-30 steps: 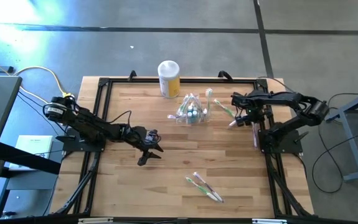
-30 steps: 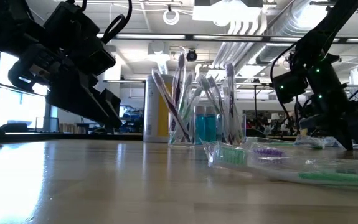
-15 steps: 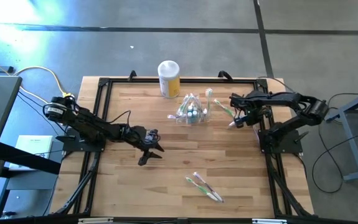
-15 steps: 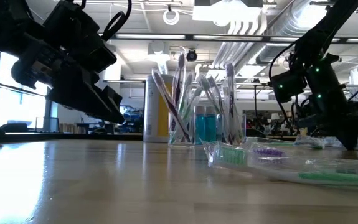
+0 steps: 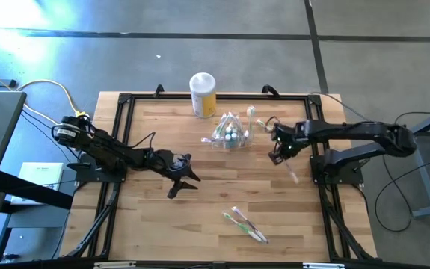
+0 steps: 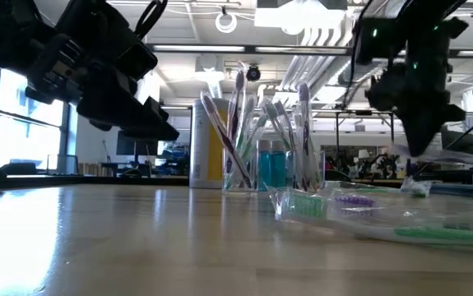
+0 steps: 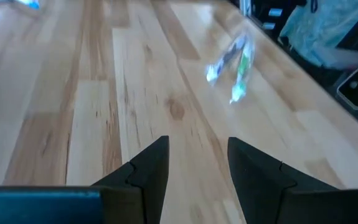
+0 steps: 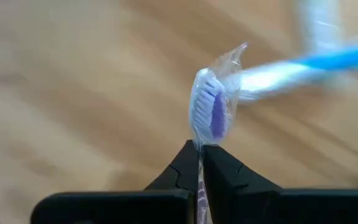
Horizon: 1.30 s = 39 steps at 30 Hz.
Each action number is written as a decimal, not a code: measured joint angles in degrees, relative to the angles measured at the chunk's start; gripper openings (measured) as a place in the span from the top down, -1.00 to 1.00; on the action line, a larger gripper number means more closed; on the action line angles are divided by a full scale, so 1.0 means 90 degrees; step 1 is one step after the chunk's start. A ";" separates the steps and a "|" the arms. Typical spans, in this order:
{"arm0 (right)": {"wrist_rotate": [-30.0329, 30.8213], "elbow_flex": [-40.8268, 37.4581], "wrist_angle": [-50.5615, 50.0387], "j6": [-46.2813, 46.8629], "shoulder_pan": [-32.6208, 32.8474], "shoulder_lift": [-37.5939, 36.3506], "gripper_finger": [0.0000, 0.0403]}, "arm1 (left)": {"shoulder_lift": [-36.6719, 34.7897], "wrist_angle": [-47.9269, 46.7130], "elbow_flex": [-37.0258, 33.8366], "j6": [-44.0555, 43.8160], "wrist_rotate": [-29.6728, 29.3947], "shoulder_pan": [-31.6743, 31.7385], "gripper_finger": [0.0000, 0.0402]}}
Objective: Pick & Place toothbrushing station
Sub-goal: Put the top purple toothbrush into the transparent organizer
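Note:
The clear plastic holder (image 5: 229,133) stands at the table's far middle with several toothbrushes upright in it; it also shows in the low view (image 6: 261,168). My right gripper (image 5: 278,152) is just right of it, shut on a wrapped toothbrush (image 5: 291,170) with purple and white bristles (image 8: 211,112). My left gripper (image 5: 182,179) is open and empty above the table's left middle. Its fingers (image 7: 150,168) stand apart over bare wood. My right gripper pinches the wrapped toothbrush between its two shut fingers (image 8: 188,168), just below the brush head (image 8: 210,134). The head sticks out past the fingertips. The handle (image 5: 295,176) trails back toward the table's near right. The toothbrush appears lifted off the wood.
A yellow canister with a white lid (image 5: 203,93) stands at the far edge behind the holder. Two wrapped toothbrushes (image 5: 244,224) lie near the front middle, also in the left wrist view (image 7: 231,62). Another (image 5: 263,127) lies right of the holder. A black frame (image 5: 117,149) borders the table.
My right gripper has risen from near the table and gone a little toward the holder, having closed on the toothbrush. The toothbrush has come up with it and turned, so its handle now trails to the near right. My left gripper has risen slightly.

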 joint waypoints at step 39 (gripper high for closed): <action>0.1664 0.0040 1.1355 -0.5723 0.2978 0.2654 0.98 | 0.0002 0.1523 0.0801 0.0089 -0.0763 0.0000 0.21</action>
